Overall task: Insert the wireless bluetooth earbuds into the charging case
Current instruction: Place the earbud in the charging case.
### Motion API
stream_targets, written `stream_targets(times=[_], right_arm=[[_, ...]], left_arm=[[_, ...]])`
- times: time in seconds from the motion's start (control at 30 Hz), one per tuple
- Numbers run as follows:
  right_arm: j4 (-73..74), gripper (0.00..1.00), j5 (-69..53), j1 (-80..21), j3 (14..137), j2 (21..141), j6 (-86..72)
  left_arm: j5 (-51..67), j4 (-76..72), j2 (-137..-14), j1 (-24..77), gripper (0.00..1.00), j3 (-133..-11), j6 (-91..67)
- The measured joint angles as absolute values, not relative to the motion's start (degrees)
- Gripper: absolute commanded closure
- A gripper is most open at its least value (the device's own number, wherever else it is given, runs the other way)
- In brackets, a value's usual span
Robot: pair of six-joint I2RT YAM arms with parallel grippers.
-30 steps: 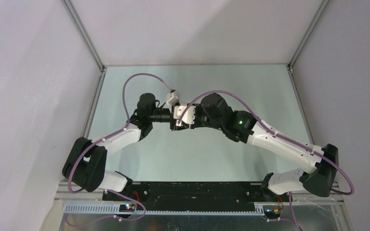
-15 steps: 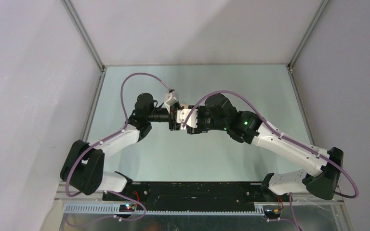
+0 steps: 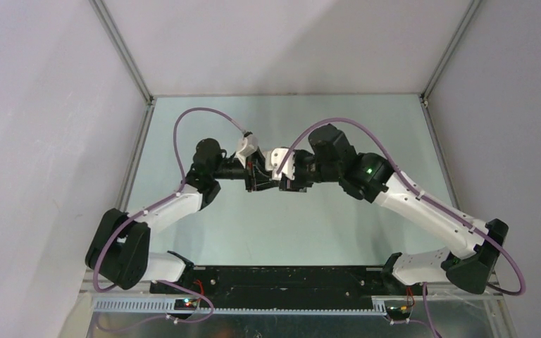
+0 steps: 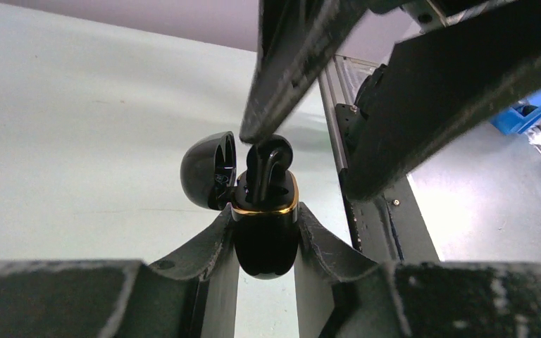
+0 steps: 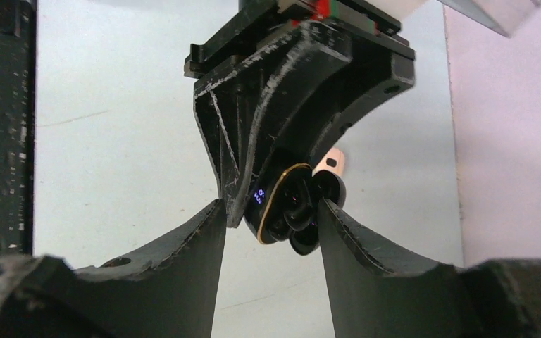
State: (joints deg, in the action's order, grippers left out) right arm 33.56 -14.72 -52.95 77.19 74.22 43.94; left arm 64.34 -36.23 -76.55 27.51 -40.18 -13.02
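L jaws pinch the black charging case (image 4: 266, 246) by its sides, held above the worktop (image 3: 366, 127) mid area, lid (image 4: 208, 169) swung open. 1 black earbud (image 4: 264, 162) stands partly sunk in the case mouth. R jaws are spread, 1 fingertip (image 4: 253, 134) right at the bud's top, the other well apart. 1 pale case-sized thing shows on the worktop behind the case.

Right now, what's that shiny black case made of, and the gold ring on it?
The charging case looks like hard glossy black plastic: light glints off its rounded shell. The gold ring at its mouth may be metal or metallic paint; I cannot tell. The earbud poking out looks like the same shiny plastic.
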Motion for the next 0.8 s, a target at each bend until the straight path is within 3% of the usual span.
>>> stream_targets(times=[0.47,0.8], right_arm=[[38.1,0.44,-33.3,-40.7,83.6,70.1,36.8],[36.4,0.44,-26.7,-43.5,83.8,73.4,35.4]], left_arm=[[66.0,-46.5,-74.5,27.5,0.91,-37.5,-17.1],[66.5,-60.1,-74.1,27.5,0.90,-35.2,-25.5]])
